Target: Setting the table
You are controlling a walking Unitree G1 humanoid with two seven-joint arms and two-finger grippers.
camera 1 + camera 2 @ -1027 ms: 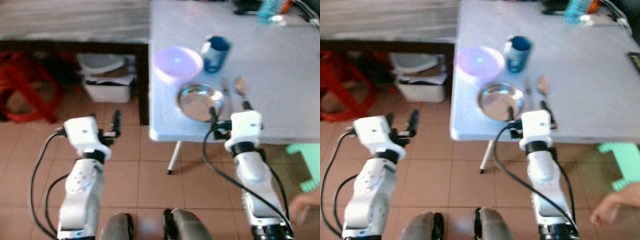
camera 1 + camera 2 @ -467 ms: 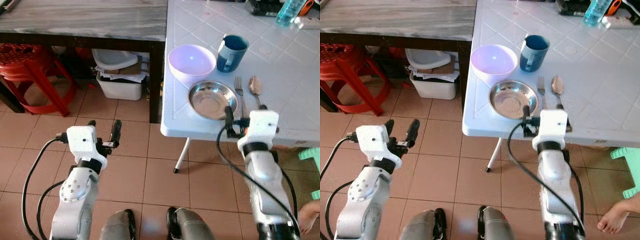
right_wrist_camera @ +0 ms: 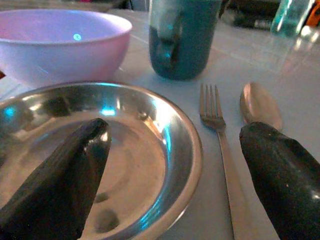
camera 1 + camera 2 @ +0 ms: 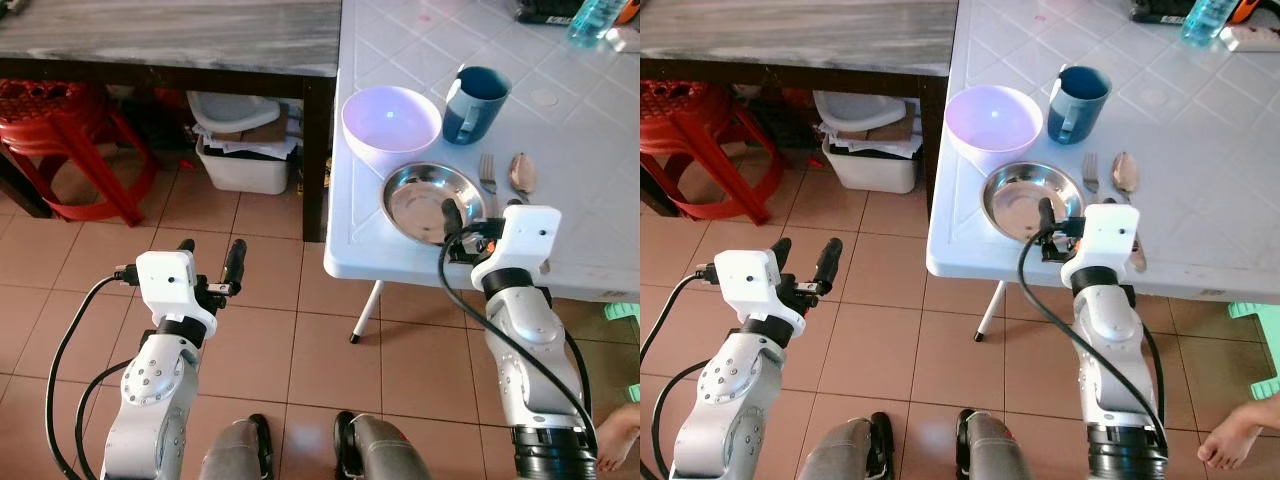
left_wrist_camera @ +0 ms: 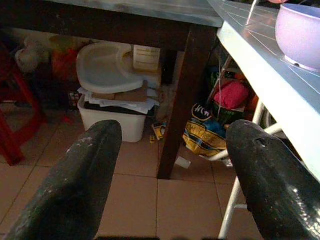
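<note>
On the white table (image 4: 590, 250) lie a steel plate (image 4: 432, 203), a lilac bowl (image 4: 391, 118) behind it, a blue mug (image 4: 477, 100), and a fork (image 4: 489, 175) and spoon (image 4: 522, 172) to the plate's right. My right gripper (image 4: 482, 208) hovers open at the table's near edge. One of its fingers (image 3: 60, 175) is over the plate's (image 3: 125, 165) near rim, the other over the spoon's handle. My left gripper (image 4: 210, 255) is open over the tiled floor, left of the table, holding nothing.
A dark table with a grey top (image 4: 170, 30) stands at the left, with a red stool (image 4: 60, 140) and a white bin (image 4: 245, 150) under it. A green stool (image 4: 625, 312) and a person's foot (image 4: 620, 440) are at the lower right. A bottle (image 4: 590, 20) stands at the table's far side.
The blurred view has steadied and shifted as the camera moved. My right gripper has edged slightly forward over the plate's rim. The left gripper holds its pose.
</note>
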